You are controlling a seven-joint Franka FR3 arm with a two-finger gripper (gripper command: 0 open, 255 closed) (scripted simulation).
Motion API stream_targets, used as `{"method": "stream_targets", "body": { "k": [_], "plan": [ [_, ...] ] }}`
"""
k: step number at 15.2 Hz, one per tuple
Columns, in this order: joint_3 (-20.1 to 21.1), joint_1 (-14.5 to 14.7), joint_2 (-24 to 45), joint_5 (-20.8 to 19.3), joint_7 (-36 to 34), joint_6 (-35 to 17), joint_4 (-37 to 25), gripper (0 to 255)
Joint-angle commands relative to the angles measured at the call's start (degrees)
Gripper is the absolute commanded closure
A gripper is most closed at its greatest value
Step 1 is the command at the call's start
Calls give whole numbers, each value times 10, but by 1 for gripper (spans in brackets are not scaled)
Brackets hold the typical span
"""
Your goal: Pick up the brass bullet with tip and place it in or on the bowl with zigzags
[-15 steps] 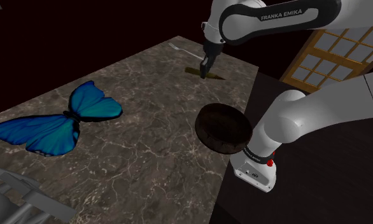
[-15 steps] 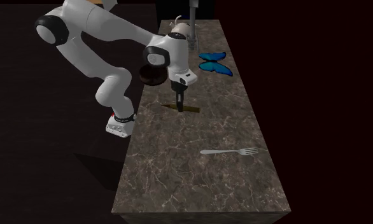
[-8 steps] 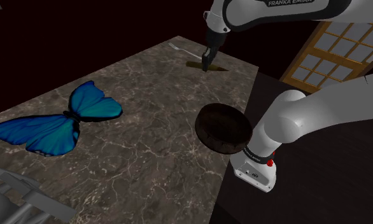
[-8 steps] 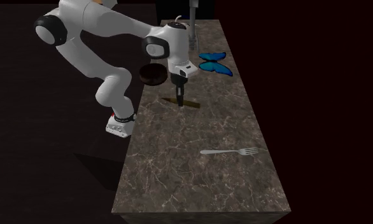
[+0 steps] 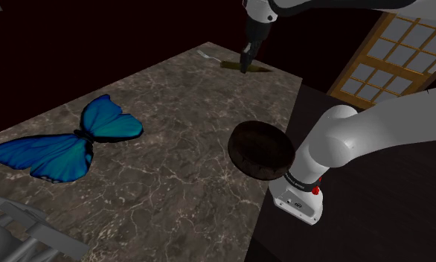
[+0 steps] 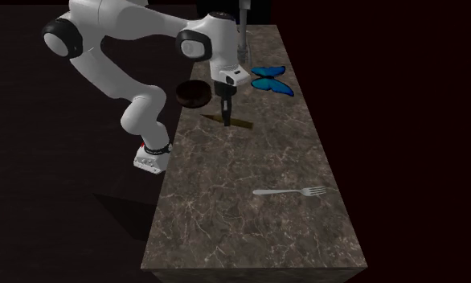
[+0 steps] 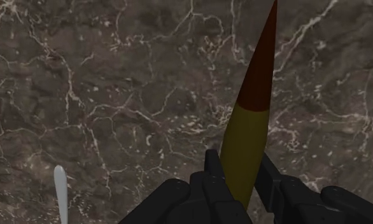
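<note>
A bullet with a yellow body and a dark red pointed tip (image 7: 255,89) is clasped between my black fingers (image 7: 212,167), jutting out past them over the marble top. My gripper (image 7: 240,181) is shut on its middle. Seen from the shoulder, the gripper (image 5: 245,65) hangs over the far end of the marble table with the bullet (image 5: 255,68) showing as a dark olive sliver at its tip. From the second exterior view, the gripper (image 6: 227,120) and bullet (image 6: 239,124) float a little above the surface. The dark brown bowl (image 5: 263,149) (image 6: 194,94) sits at the table's edge by the stand.
A blue butterfly (image 5: 68,141) (image 6: 272,80) lies on the marble table (image 5: 172,186). A silver fork (image 6: 294,191) rests further along, its handle (image 7: 60,191) near the gripper. A grey object (image 5: 19,227) sits at the near corner. A panelled door (image 5: 391,59) stands behind.
The gripper has risen off the table over the last second, carrying the bullet up with it. The fingers stayed shut throughout.
</note>
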State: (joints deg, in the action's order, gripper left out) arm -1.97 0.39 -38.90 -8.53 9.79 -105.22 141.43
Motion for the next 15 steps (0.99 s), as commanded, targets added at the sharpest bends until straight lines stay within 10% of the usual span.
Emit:
{"method": "stream_targets", "body": {
  "k": [1, 15],
  "plan": [
    [1, 0, 2, 1, 2, 15, -17, 255],
    [70, 32, -100, 50, -63, 124, -17, 255]
  ]
}}
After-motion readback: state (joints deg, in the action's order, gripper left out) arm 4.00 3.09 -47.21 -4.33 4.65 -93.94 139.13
